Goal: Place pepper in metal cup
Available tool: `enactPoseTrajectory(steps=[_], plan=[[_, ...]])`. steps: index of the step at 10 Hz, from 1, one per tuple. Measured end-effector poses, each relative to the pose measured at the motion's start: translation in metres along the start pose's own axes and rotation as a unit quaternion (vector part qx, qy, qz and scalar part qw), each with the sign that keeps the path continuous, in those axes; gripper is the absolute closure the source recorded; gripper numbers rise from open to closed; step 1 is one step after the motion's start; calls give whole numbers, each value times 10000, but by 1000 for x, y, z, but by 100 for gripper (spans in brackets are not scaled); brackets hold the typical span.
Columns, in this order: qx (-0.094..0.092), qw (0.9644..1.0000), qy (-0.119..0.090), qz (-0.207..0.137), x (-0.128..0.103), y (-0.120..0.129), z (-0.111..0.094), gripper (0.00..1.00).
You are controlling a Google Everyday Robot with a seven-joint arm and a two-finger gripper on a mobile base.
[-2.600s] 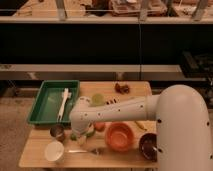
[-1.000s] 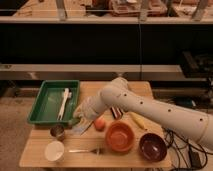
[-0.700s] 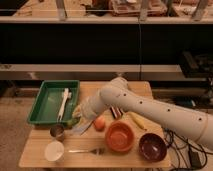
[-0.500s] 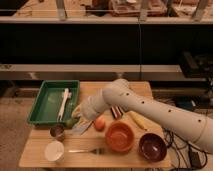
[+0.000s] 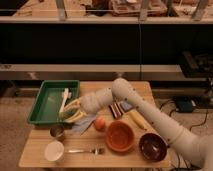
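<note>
While my claw [image 5: 72, 112] hangs by the near right corner of the green tray [image 5: 47, 102], just beyond the metal cup [image 5: 57, 131], it grips the pepper, so I judge this is the approach and the next move must centre the claw over the cup.

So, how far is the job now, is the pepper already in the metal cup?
Not done: no pepper shows in the metal cup. In hand: the gripper is by the green tray's edge, just behind the cup; it holds the pepper. Left: lowering it into the cup.
</note>
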Motion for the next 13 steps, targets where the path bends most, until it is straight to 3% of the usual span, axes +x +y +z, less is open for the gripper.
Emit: enactPoseTrajectory(steps=[1, 2, 3, 8, 13], plan=[[-143, 9984, -478, 276, -10, -5, 9, 94], [-221, 9960, -731, 463, -16, -8, 13, 94], [-257, 9947, -839, 542, -18, -9, 15, 94], [-340, 9937, -835, 663, -14, -9, 17, 94], [-739, 9853, -830, 1299, 46, 4, 39, 94]])
